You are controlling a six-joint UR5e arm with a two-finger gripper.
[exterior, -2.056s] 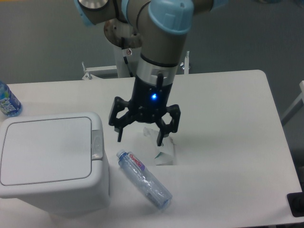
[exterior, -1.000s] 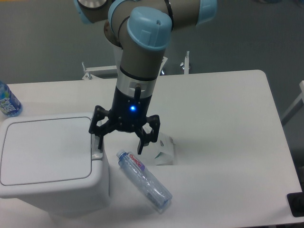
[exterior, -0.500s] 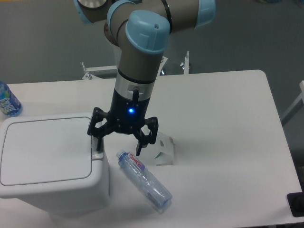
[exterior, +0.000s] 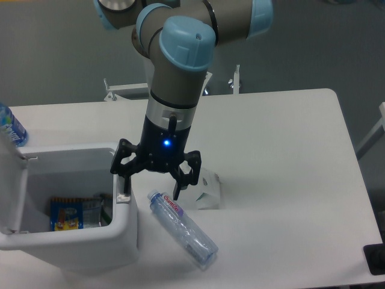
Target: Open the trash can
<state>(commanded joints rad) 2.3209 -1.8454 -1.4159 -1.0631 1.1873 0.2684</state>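
Note:
The trash can (exterior: 123,232) is a big white boxy bin at the table's front left. Its lid (exterior: 13,189) stands swung up at the left edge, so the inside shows, with a blue and yellow packet (exterior: 66,215) at the bottom. My gripper (exterior: 151,194) hangs open over the bin's right rim. Its left finger (exterior: 124,188) points down at the grey latch spot on that rim; the right finger is outside the bin, above the lying bottle. Nothing is held.
A clear plastic bottle (exterior: 182,229) lies on the table just right of the bin. A small white folded carton (exterior: 206,191) sits behind it. Another bottle with a blue label (exterior: 11,127) stands at the far left edge.
The lid was flat and closed half a second ago and has now sprung up to the left, exposing the inside. The gripper came from the right earlier and has stayed at the rim since.

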